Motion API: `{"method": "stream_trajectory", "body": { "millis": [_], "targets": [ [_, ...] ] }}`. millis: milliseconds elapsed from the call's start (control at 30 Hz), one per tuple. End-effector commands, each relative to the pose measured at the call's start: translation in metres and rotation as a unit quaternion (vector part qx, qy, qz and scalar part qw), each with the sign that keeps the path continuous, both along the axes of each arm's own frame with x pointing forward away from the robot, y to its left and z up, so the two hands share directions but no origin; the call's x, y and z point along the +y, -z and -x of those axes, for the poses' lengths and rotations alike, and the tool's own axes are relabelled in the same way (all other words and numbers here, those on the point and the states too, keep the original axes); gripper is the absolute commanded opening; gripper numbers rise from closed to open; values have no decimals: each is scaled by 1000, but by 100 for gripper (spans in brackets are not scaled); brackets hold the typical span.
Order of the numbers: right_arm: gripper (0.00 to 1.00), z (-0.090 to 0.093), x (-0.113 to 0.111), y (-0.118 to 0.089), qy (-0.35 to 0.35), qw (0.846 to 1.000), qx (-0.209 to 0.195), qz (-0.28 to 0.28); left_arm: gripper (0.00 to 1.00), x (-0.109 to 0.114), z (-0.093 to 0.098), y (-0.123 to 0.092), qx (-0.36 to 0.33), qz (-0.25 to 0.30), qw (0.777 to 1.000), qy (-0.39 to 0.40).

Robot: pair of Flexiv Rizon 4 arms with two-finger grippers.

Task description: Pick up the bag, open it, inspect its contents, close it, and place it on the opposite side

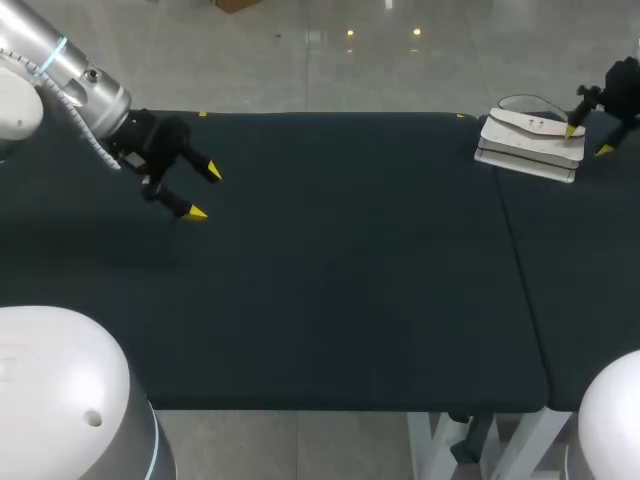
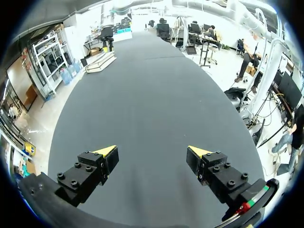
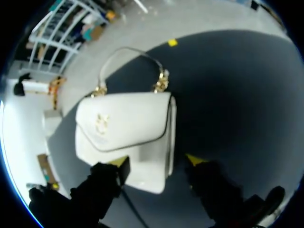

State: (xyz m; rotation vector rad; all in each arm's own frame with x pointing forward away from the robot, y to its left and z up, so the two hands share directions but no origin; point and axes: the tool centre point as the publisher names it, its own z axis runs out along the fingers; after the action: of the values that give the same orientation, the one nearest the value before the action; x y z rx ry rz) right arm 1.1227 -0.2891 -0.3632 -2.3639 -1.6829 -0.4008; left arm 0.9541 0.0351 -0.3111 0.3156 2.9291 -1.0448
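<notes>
Both pairs stand open: my left fingers hover over the worktop at upper left, my right fingers poised over the white bag lying flat at upper right, seemingly lined up to grasp it.

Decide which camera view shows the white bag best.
The right wrist view: the bag looks large, with its flap and handle clear. The head view shows it small at the table's far right; the left wrist view shows a tiny pale shape at the far corner.
</notes>
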Motion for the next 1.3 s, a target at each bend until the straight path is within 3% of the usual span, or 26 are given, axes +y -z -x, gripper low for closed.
{"method": "stream_trajectory", "body": {
  "millis": [33,400,633,733,1267,1300],
  "targets": [
    [52,-7,1,2,-9,1000,19,-7,100,0,0,1,0,2,1000,0],
    [44,-1,8,9,-13,999,28,-15,100,0,0,1,0,2,1000,0],
    [24,0,15,10,-17,999,29,-21,100,0,0,1,0,2,1000,0],
    [0,0,17,11,-18,999,29,-24,100,0,0,1,0,2,1000,0],
    [0,1,44,7,-77,996,23,-35,100,0,0,1,0,2,1000,0],
    [7,1,46,6,-81,996,23,-35,100,0,0,1,0,2,1000,0]
  ]
}}
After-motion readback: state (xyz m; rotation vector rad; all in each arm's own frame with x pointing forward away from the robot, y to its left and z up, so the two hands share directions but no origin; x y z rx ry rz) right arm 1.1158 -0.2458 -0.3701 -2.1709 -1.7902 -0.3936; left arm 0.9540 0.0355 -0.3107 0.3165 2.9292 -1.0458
